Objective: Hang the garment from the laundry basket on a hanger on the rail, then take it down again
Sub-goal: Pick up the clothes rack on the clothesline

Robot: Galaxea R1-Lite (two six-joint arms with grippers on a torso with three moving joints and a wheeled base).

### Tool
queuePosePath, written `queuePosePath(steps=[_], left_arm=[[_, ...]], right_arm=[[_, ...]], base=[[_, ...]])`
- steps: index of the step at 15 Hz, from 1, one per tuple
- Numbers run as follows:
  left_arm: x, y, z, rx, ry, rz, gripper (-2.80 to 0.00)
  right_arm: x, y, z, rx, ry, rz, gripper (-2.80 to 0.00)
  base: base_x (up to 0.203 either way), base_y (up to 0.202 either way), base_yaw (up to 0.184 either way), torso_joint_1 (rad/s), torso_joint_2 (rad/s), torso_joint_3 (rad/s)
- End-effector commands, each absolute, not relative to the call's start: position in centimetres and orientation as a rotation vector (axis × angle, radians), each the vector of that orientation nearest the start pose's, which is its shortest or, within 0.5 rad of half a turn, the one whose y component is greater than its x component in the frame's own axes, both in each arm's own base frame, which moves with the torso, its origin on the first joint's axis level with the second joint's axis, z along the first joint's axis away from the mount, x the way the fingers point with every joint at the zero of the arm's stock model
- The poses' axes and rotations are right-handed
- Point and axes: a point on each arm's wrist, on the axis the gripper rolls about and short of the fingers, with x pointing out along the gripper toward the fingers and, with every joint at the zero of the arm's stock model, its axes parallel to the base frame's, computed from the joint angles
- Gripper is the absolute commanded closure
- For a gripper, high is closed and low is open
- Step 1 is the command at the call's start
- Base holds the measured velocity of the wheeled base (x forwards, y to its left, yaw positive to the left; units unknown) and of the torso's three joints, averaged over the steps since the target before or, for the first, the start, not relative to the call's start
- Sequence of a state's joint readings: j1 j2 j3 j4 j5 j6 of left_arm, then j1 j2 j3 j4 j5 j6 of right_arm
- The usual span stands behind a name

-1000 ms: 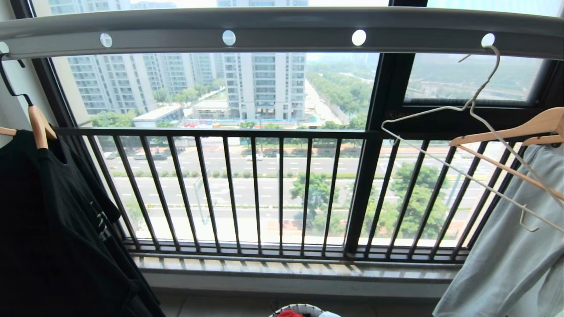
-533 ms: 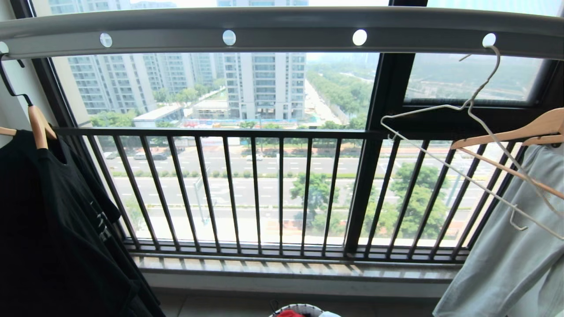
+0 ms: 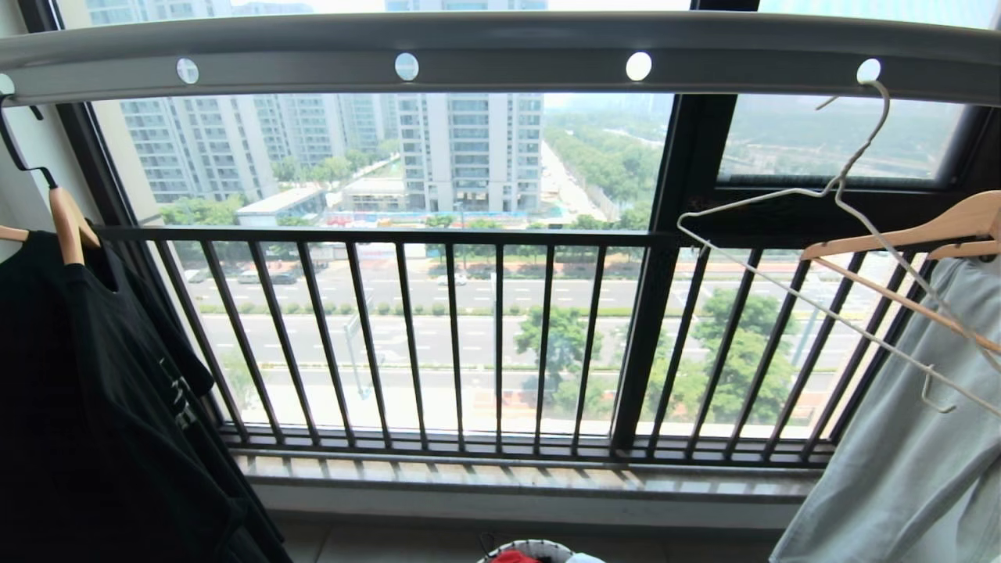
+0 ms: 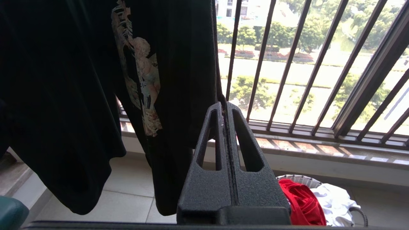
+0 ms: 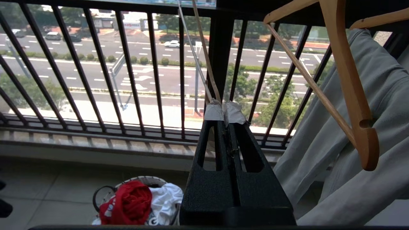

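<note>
Right gripper (image 5: 225, 112) — fingers pressed together, taped tips, nothing held; it points toward the window bars, with the lower end of the wire hanger (image 5: 195, 60) appearing just past the tips, contact not clear.

Left gripper (image 4: 224, 108) — fingers pressed together, empty, beside the hem of a hanging black shirt (image 4: 80, 95). Neither arm shows in the head view.

Hanger (image 3: 841, 211) — thin white wire, bare, its hook through the rightmost hole of the rail (image 3: 500, 55); it hangs tilted, crossing in front of a wooden hanger (image 3: 931, 231) that carries a pale grey garment (image 3: 899, 469).

Red T-shirt (image 5: 131, 201) — bunched in the laundry basket (image 4: 300, 179) on the floor below the window, touching a white garment (image 5: 164, 198) in the same basket.

Step in hand, by judgement — the opening: shirt not lifted, hanger not taken.

Next move calls for spreading the fingers before anything can be grasped, and a choice between reaching down into the basket for the red cloth alone or closing on the thin wire, which will likely swing when touched.
</note>
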State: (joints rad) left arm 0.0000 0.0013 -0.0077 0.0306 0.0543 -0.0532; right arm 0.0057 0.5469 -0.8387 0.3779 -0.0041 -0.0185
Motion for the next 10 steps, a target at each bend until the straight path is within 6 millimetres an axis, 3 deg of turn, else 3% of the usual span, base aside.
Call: queuePosePath(steps=[1, 6, 10], left_arm=[[-2.3, 0.1, 7.4, -0.053, 0.023, 0.056, 0.0], [-2.3, 0.1, 7.5, -0.053, 0.022, 0.056, 0.0], [-2.3, 0.1, 7.4, -0.054, 0.023, 0.057, 0.0]], right_arm=[[0.5, 0.1, 29.6, 0.01, 0.186, 0.061, 0.0], [1.0, 0.4, 33.1, 0.052, 0.403, 0.178, 0.0], [3.7, 0.5, 34.1, 0.05, 0.575, 0.225, 0.0]], base=[[0.0, 0.0, 0.0, 0.0, 0.0, 0.0], [0.0, 0.0, 0.0, 0.0, 0.0, 0.0], [0.0, 0.0, 0.0, 0.0, 0.0, 0.0]])
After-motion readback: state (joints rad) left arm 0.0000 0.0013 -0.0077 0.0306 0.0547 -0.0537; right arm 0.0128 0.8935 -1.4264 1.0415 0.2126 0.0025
